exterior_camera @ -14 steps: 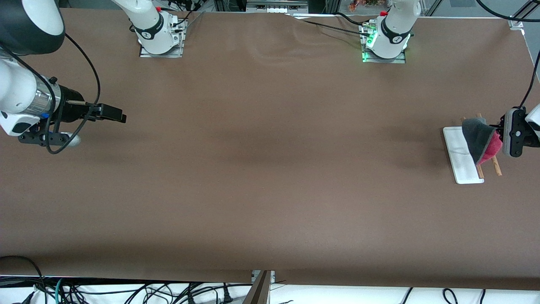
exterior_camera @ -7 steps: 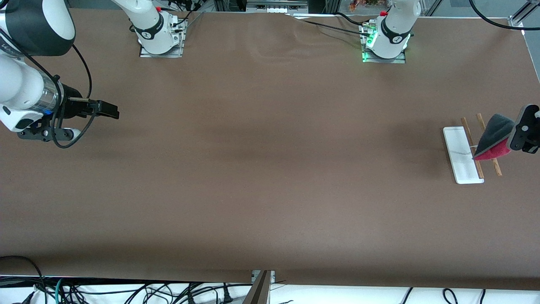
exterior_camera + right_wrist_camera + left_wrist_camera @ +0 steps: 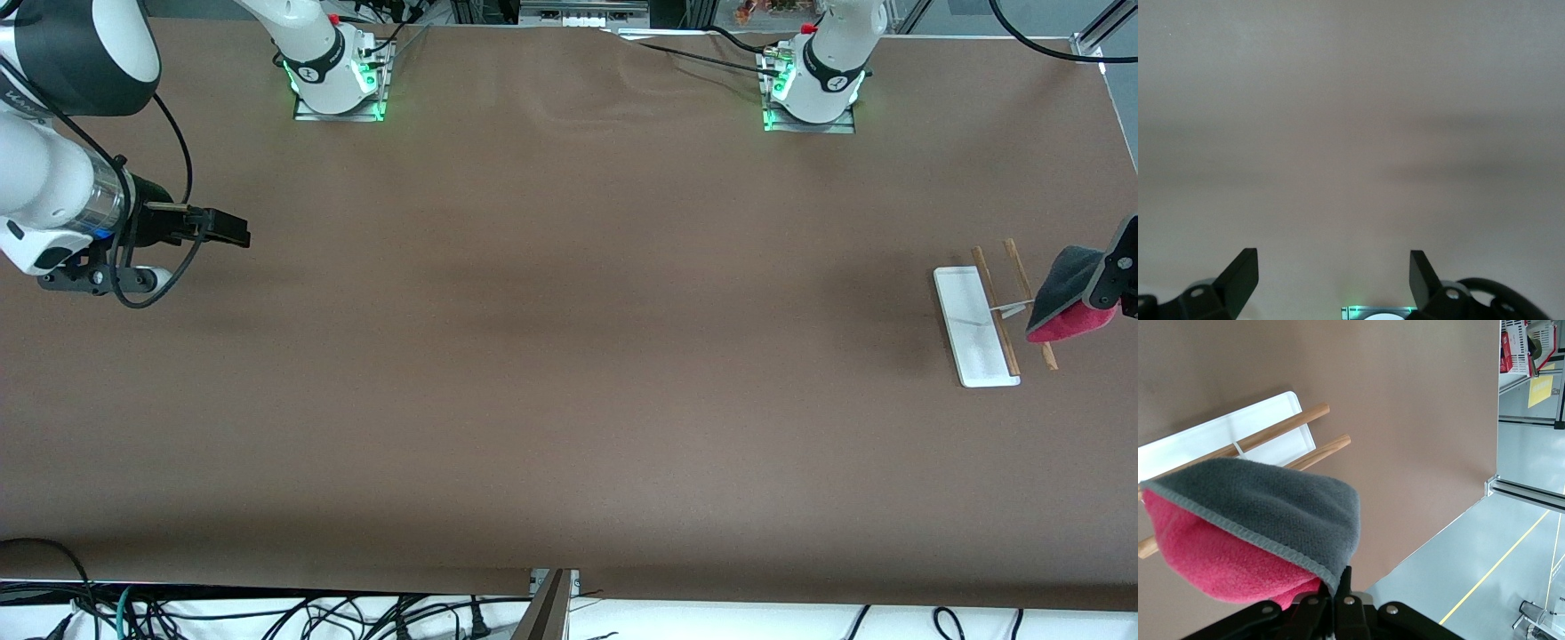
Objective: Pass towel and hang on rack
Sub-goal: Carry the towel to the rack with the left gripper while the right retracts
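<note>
left hand grips towel above rack.

Left pincer clamped tight, raised at left arm's table end. Right pincer spread wide, arm waiting.

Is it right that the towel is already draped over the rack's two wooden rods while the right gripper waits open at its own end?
Not quite. The towel is not draped on the rack; the left gripper holds it shut, above the rods, as the left wrist view shows. The right gripper does wait open at its end.
</note>
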